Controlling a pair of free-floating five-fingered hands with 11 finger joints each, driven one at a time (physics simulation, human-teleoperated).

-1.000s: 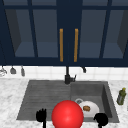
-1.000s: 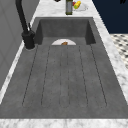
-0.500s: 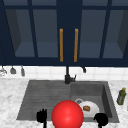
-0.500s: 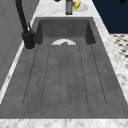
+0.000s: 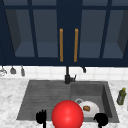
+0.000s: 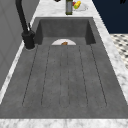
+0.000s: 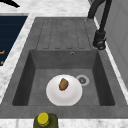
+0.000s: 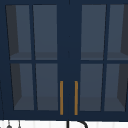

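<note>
A large red ball point(image 5: 67, 114) hangs in front of the sink's front edge, between my two hands. My left hand point(image 5: 41, 117) floats just left of it with its fingers pointing up, straight and holding nothing. My right hand point(image 5: 101, 119) floats to the ball's right, near the basin's front corner, apart from the ball. Down in the basin lies a white plate point(image 5: 92, 110) point(image 7: 72, 92) point(image 6: 56, 42) with a small brown piece of food point(image 7: 63, 84) point(image 5: 86, 108) on it, beside the drain point(image 7: 82, 80).
A black faucet point(image 5: 67, 75) point(image 6: 27, 37) point(image 7: 100, 40) stands behind the sink. The ribbed draining board point(image 6: 65, 80) fills the left half. An olive bottle point(image 5: 121, 96) point(image 7: 45, 120) stands on the right counter. A dark blue glass-door cabinet with brass handles point(image 8: 61, 97) hangs above.
</note>
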